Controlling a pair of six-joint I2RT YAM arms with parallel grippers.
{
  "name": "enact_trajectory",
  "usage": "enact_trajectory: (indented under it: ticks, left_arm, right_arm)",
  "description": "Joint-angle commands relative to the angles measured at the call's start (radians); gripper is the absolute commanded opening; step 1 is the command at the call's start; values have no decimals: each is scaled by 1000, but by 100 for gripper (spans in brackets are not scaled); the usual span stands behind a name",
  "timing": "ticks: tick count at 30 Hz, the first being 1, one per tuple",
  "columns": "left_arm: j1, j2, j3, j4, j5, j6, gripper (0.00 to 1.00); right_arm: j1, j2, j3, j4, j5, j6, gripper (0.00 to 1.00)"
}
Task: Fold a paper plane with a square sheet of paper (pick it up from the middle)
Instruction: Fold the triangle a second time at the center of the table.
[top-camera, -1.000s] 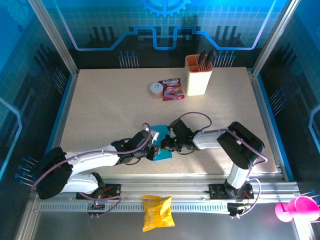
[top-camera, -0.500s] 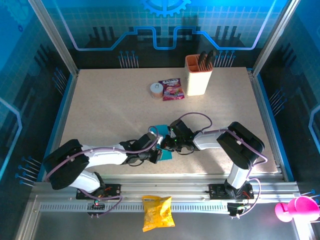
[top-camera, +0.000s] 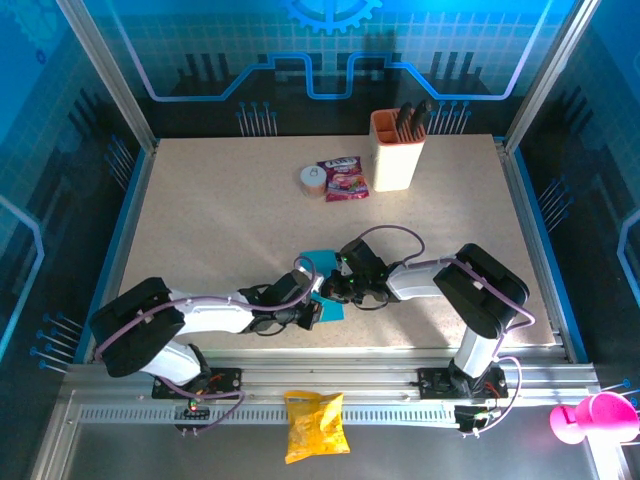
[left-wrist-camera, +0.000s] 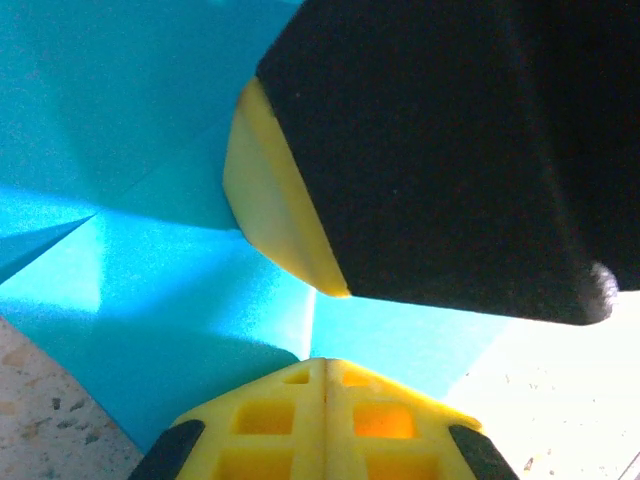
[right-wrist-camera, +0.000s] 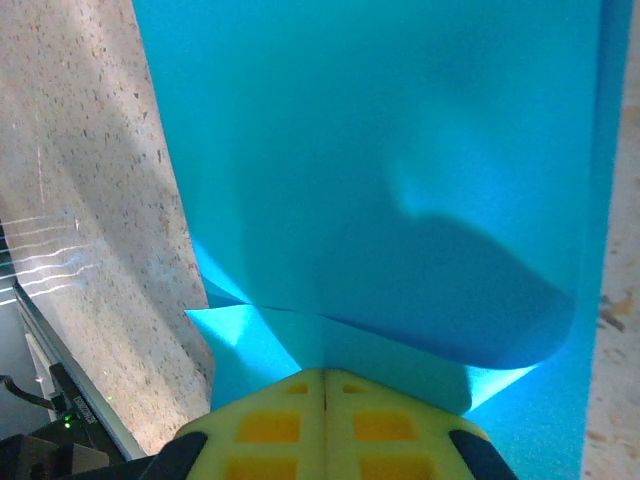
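At the near rail, between the two arm bases: crumpled yellow crisp bag (top-camera: 315, 425), off the tabletop. Far to its right, bright pink plastic object (top-camera: 590, 418), kind not discernible.

Just beyond the rail, on the near-middle of the speckled beige tabletop (top-camera: 200, 220): thin cyan-blue sheet of paper (top-camera: 331, 309), partly folded. Shows creases and overlapping layers in both wrist views. Rests on the board, largely covered from above by the two wrists.

On the left gripper (left-wrist-camera: 323, 372): yellow pads pressed together, no gap at the seam, tips down at an edge of the paper. Cannot tell whether any layer is caught between them.

On the right gripper (right-wrist-camera: 324, 382): pads also pressed together, tips set where a folded flap meets the main panel, one layer curling up ahead of them. Cannot tell whether paper is pinched. Appears from the left wrist as a black finger with a yellow pad (left-wrist-camera: 275, 215), down on the sheet just ahead of the left tips. Both grippers close together, meeting over the sheet from opposite sides.

Well beyond, towards the far edge: red-purple snack packet (top-camera: 345, 179), lying flat. Just beside it, on the left arm's side, small round pale roll (top-camera: 313, 179). On the other side, tall orange-beige holder (top-camera: 394, 150), upright, with dark handles standing in it.
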Motion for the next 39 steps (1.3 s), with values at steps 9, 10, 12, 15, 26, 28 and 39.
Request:
enact_trajectory:
  ticks: [9, 10, 12, 15, 26, 28, 39]
  left_arm:
    - [-4, 17, -102, -19, 8, -66, 0]
    - [-4, 21, -108, -12, 9, -71, 0]
    - [-5, 30, -118, 1, 11, -78, 0]
    - [-6, 49, -122, 15, 17, -85, 0]
    - [-7, 63, -116, 27, 21, -94, 0]
    - [-8, 62, -113, 30, 21, -95, 0]
    - [-13, 76, -88, 24, 18, -102, 0]
  right_arm:
    - [-90, 3, -42, -91, 29, -48, 0]
    - [-105, 1, -38, -91, 25, -57, 0]
    - [-128, 6, -26, -100, 13, -76, 0]
    - [-157, 14, -12, -108, 5, -95, 2]
    - [-336, -62, -40, -221, 24, -205, 4]
    - [-340, -107, -38, -260, 36, -223, 4]
    - [-85, -236, 10, -287, 87, -138, 4]
